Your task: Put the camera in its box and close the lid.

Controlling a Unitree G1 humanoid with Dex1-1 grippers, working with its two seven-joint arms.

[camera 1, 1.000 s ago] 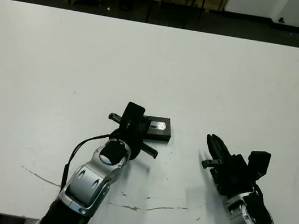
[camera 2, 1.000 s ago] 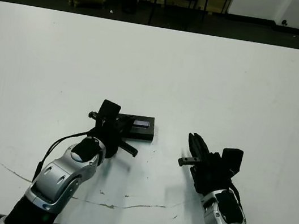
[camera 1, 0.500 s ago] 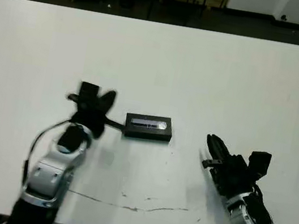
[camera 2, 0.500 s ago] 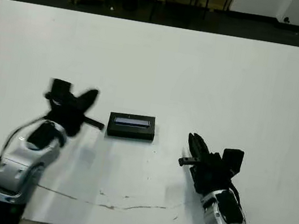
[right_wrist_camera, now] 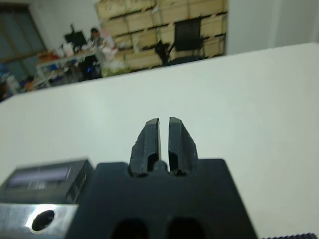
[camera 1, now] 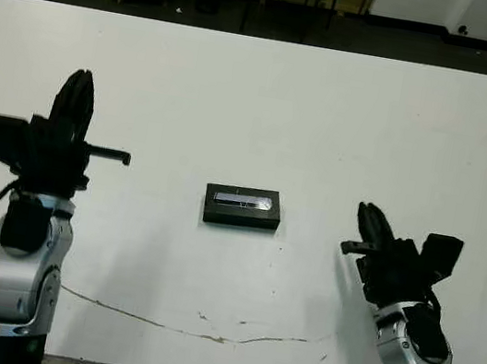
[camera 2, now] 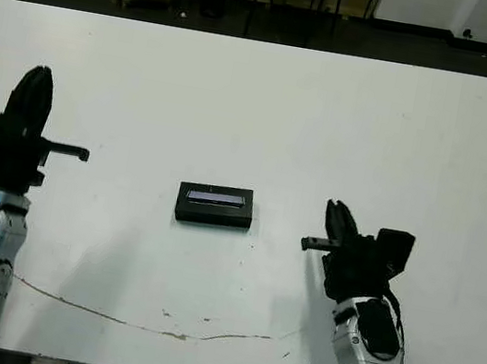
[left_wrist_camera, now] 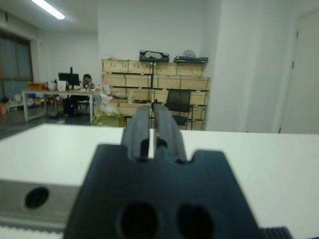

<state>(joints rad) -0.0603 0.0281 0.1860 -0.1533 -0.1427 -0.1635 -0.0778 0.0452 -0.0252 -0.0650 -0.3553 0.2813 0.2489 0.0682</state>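
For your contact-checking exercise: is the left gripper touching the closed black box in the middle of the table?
Apart. In the left eye view the left gripper is raised far to the left of the box, with a wide stretch of bare white table between them.

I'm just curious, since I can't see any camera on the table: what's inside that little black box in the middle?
The box sits closed, with the lid and its glossy strip on top. Its inside is fully covered, so whether the camera lies in it cannot be seen. Both grippers are away from it.
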